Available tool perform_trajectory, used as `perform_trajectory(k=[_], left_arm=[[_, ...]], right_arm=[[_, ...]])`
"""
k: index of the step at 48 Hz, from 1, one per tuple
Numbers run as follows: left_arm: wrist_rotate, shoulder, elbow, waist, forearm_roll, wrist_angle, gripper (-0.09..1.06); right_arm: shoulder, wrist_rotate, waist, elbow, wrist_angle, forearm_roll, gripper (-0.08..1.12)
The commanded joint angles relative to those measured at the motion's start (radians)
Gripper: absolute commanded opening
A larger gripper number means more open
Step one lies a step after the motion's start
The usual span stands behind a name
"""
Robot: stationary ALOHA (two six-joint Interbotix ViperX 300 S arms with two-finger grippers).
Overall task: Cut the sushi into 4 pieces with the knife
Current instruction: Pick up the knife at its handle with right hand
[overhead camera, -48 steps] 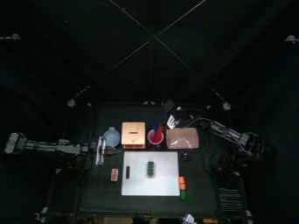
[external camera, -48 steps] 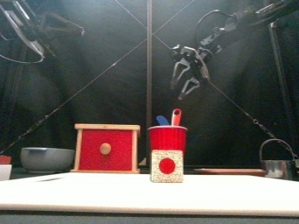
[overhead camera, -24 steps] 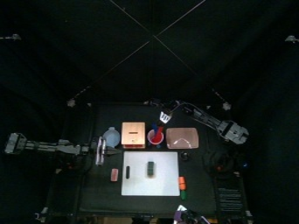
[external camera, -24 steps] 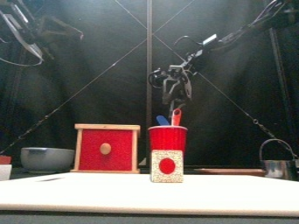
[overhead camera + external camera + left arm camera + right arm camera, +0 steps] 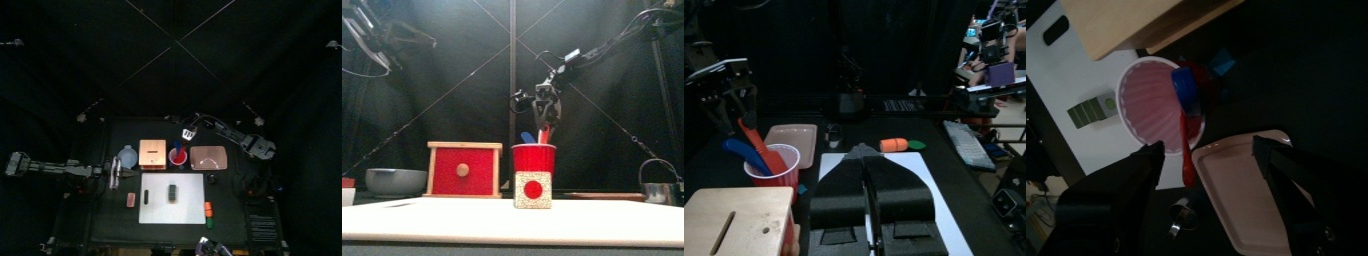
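Spreading under everything is the black table (image 5: 114,228), with the left arm held high above its left side; that arm's claw (image 5: 866,152) has its jaws pressed together on nothing and points across the white board. The right arm reaches in from the right and past the pink tray, and its claw (image 5: 543,116) hangs just above the red cup with its jaws spread wide. In the right wrist view the red knife's handle lies in the gap between them, touching neither. The white board (image 5: 183,211) lies in the middle of the table, toward the front. Behind it, from left to right, stand a blue-grey bowl (image 5: 127,157), a wooden box (image 5: 154,152) with a red drawer front, the red cup (image 5: 533,158) and the pink tray (image 5: 211,157). The sushi roll (image 5: 173,189) lies whole on the board, in front of the cup. A red knife (image 5: 544,133) and a blue knife (image 5: 527,137) stand handle-up in the cup. An orange toy (image 5: 209,209) lies just off the board's right edge.
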Motion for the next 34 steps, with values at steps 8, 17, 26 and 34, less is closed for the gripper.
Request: perform_trajectory(k=[8,17,26,34], left_arm=[[0.000,0.003,-0.011,0.003,0.002,-0.005,0.21],[0.000,0.003,-0.008,0.003,0.002,-0.005,0.21],[0.000,0.003,-0.002,0.003,0.002,-0.003,0.21],[0.000,0.003,0.000,0.005,0.002,-0.003,0.21]], right_arm=[[-0.006,-0.008,0.014,-0.023,0.020,0.000,0.99],[0.002,-0.009,0.021,-0.023,0.021,-0.009,0.96],[0.008,-0.009,0.025,-0.025,0.020,-0.012,0.81],[0.008,-0.006,0.026,-0.032,0.021,-0.012,0.60]])
